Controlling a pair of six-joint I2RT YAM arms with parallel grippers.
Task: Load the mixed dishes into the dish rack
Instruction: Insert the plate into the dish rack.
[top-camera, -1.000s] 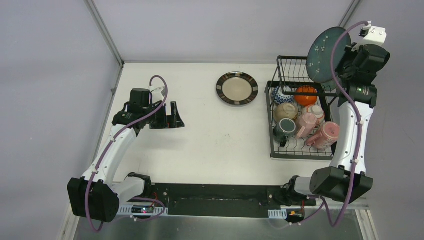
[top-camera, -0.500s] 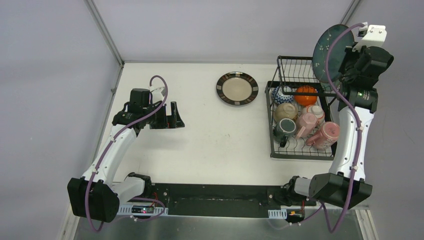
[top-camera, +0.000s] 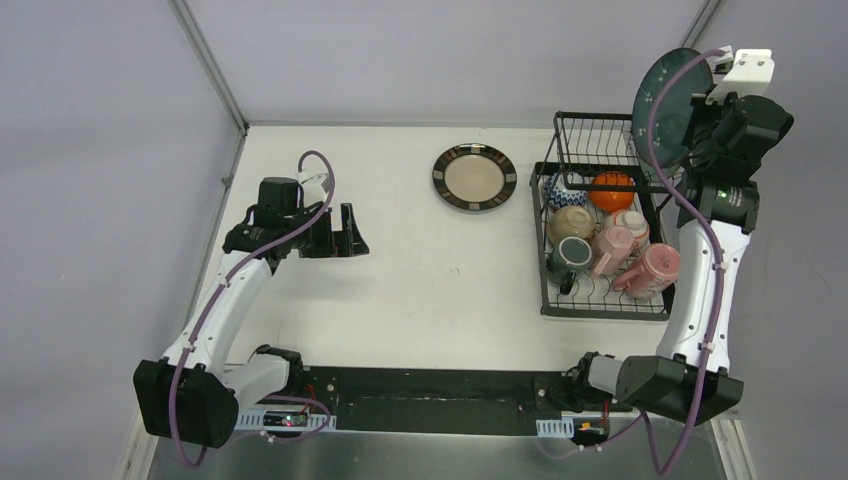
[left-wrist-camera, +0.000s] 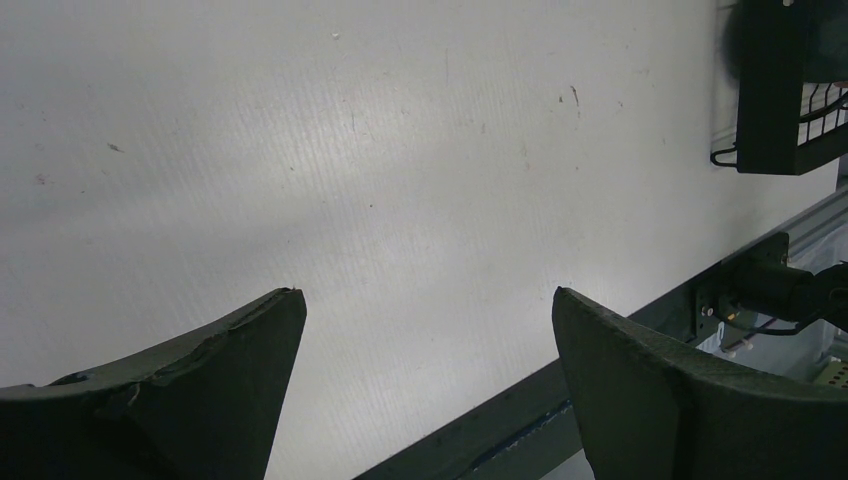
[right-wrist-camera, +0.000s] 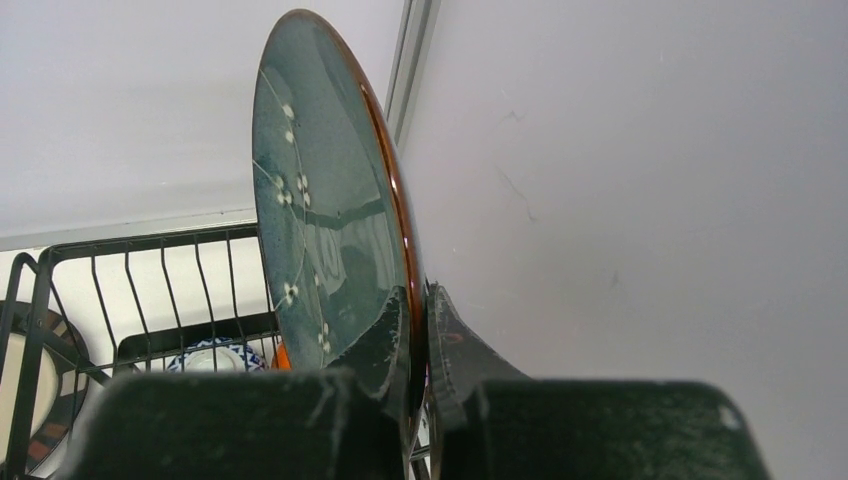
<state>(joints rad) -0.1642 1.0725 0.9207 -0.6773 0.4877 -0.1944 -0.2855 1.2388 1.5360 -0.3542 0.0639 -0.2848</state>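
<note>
From my station I saw the right gripper clamped tight on the rim of the dark teal speckled plate, one finger on each face. It held the plate on edge, almost upright, above the far right corner of the dish rack, over its raised basket tier. The fingers hid the plate's lower edge, so I could not tell whether it touched the wire. In the rack's lower tray were the orange bowl, a blue-patterned bowl beside it, and the pink cups crowded with other mugs nearer the arms. The dark-rimmed beige plate lay flat on the table, just left of the rack and apart from it. The left gripper hovered over bare table well off to the left, with its jaws spread wide and nothing between them.
</note>
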